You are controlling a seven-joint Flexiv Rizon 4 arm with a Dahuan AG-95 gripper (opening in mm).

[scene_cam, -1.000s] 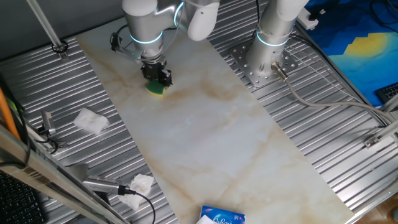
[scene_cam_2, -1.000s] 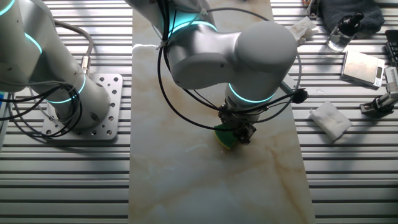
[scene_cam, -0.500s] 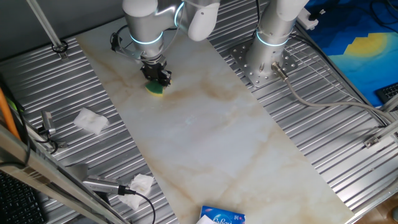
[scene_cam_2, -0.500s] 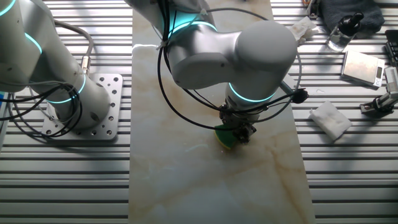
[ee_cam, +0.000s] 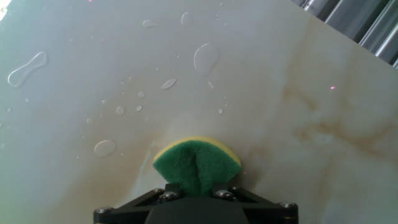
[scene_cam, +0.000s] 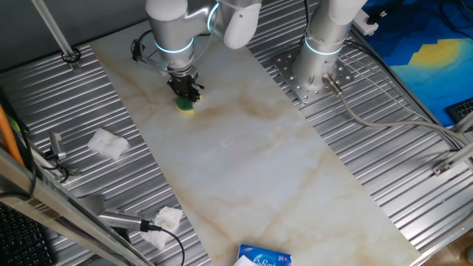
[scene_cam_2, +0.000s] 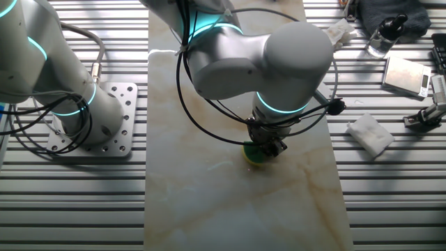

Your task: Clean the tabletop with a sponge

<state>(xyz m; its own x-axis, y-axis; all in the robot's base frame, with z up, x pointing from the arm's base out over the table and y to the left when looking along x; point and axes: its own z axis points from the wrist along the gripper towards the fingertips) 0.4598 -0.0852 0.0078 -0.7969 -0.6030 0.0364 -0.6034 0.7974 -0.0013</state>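
The yellow sponge [scene_cam: 185, 106] with its green scouring layer [ee_cam: 196, 163] is pinched in my gripper [scene_cam: 186, 90] and pressed down on the off-white marble-look tabletop [scene_cam: 251, 155]. In the other fixed view the sponge [scene_cam_2: 254, 155] shows just below the gripper [scene_cam_2: 268, 145], near the slab's right half. In the hand view the gripper [ee_cam: 194, 194] is shut on the sponge, which bulges between the jaws. Water drops [ee_cam: 205, 58] lie on the slab ahead of the sponge.
Crumpled white tissues [scene_cam: 109, 143] [scene_cam: 164, 219] lie on the ribbed grey metal left of the slab, with another tissue [scene_cam_2: 371, 132] to its right in the other view. A blue packet [scene_cam: 264, 258] sits at the slab's near end. A second arm's base [scene_cam: 319, 70] stands on a bolted plate.
The gripper has come down slightly and closed on the sponge; the sponge is now held and pressed on the surface.
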